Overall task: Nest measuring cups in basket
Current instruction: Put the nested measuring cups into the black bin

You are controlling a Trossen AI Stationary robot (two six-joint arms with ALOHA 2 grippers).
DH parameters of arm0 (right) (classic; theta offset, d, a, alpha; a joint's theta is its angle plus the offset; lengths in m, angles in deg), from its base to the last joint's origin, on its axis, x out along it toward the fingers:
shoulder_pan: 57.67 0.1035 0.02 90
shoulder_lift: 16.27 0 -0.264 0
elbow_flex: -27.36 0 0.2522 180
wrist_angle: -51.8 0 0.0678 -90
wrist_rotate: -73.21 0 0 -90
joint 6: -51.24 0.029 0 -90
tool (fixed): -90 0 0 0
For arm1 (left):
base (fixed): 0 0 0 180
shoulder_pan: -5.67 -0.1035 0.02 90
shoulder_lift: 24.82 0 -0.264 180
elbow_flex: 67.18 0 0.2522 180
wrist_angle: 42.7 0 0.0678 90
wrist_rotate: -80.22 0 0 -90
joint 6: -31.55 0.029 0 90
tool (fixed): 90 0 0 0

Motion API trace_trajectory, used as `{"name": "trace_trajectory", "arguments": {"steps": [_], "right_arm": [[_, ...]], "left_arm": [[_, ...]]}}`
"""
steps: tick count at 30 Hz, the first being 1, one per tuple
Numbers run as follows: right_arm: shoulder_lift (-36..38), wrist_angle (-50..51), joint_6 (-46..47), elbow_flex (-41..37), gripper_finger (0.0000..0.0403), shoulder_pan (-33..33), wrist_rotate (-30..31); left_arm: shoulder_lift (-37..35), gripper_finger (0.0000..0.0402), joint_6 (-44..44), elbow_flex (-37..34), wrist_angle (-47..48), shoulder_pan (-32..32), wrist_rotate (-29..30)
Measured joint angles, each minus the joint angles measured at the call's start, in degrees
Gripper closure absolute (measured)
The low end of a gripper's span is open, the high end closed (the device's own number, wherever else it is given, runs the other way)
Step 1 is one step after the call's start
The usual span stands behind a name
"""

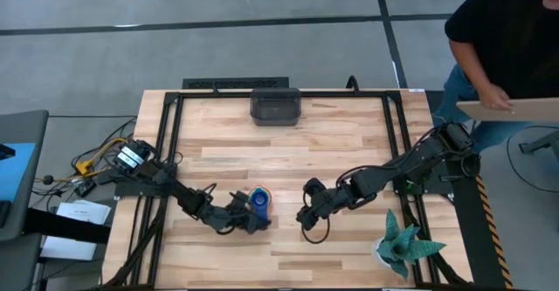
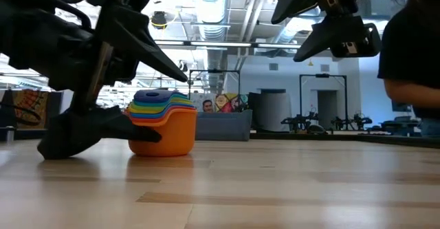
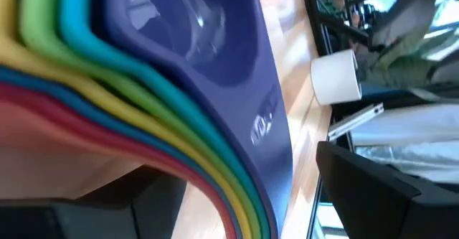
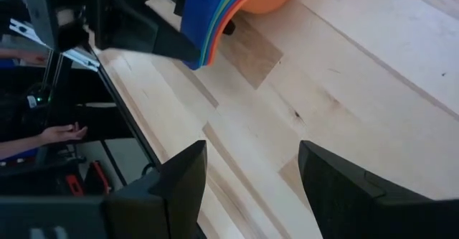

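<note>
The measuring cups stand nested in one stack on the table, orange at the bottom and dark blue on top, near the table's middle. My left gripper lies low and almost level at the stack's left, open. One finger is above the stacked handles and the other is under them. My right gripper hangs open above the table to the right of the stack, with bare wood between its fingers. The basket stands at the far edge. My left gripper has the stacked handles between its open fingers, coming level from the table's left. Bare table shows between the upper finger and the blue handle. Whether the lower finger touches the orange cup's wall, I cannot tell. The stack rests upright on the table.
A teal spiky plant-like object stands near the table's right front corner. A black frame runs around the tabletop. A person with a flat board is beyond the far right corner. Open wood lies between the stack and the basket.
</note>
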Motion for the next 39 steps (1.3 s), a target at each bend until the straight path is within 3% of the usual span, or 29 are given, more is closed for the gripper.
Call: {"name": "trace_trajectory", "arguments": {"steps": [15, 29, 32, 39], "right_arm": [[0.00, 0.08, -2.31, 0.00, 0.0158, -1.15, -1.90], [0.00, 0.08, -3.77, 0.00, 0.0158, -1.17, -1.96], [0.00, 0.07, -3.79, 0.00, 0.0158, -1.30, -2.00], [0.00, 0.06, -4.81, 0.00, 0.0158, -1.87, -2.99]], "left_arm": [[0.04, 0.0206, -3.48, -0.02, 0.17, -1.42, 0.98], [0.04, 0.0328, -5.32, -0.04, 1.84, -1.44, 3.31], [0.04, 0.0331, -5.57, -0.04, 2.05, -1.44, 3.46], [0.04, 0.0295, -6.15, -0.07, 2.32, -1.44, 3.63]]}}
